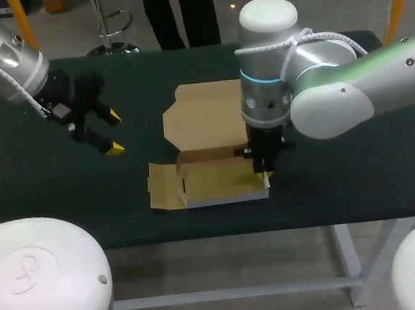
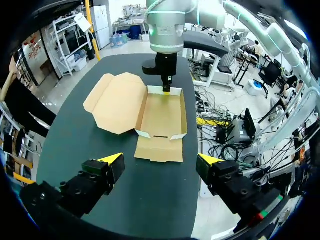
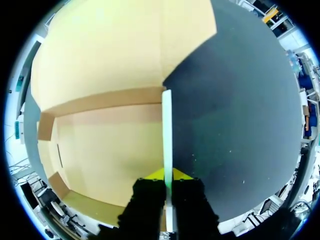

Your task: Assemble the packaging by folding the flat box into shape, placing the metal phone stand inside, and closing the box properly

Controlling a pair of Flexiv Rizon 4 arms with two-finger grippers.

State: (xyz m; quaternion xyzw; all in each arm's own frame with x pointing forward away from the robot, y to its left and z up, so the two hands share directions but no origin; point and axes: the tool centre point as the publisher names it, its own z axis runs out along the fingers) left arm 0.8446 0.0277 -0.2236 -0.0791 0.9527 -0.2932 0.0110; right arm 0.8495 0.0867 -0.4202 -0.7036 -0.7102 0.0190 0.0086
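The open tan cardboard box (image 1: 216, 177) is plain kraft brown over its inner floor, walls and flaps. Seen close from the right wrist, the box (image 3: 110, 145) looks a paler yellow-tan. Its outer faces and cut rim are white. The dark green cloth-covered table (image 1: 46, 200) has light grey legs. The left gripper (image 1: 114, 132) and right gripper (image 1: 265, 179) are black with bright yellow tips. The silver-grey right arm (image 1: 331, 80) has a white cap and a thin light-blue ring. The left arm (image 1: 6, 59) is the same silver-grey.

I see a dark green tabletop (image 1: 46, 211), matte and evenly lit. A grey metal frame (image 1: 348, 255) supports it underneath.
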